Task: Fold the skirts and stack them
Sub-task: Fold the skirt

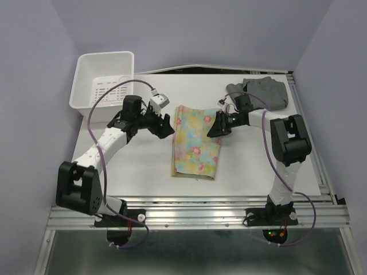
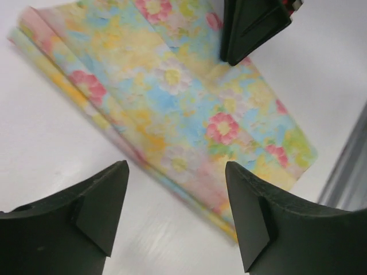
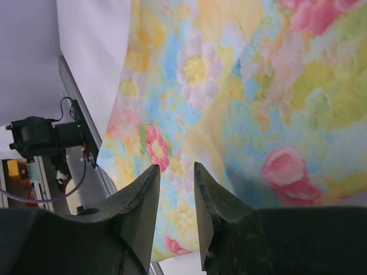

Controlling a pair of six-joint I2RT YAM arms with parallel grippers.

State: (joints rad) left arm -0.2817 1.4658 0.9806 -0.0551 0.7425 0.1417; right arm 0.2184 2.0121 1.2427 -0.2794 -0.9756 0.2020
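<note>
The floral skirt lies folded into a long strip in the middle of the table, flat and with neat edges. The grey skirt sits crumpled at the back right. My left gripper hovers just off the strip's upper left edge; in the left wrist view its jaws stand wide open over bare table beside the floral skirt. My right gripper hangs over the strip's upper right edge, and in its wrist view it is narrowly open above the floral skirt, pinching nothing.
A white plastic bin stands at the back left, behind the left arm. The right gripper's dark fingers show at the top of the left wrist view. A metal rail runs along the table's near edge.
</note>
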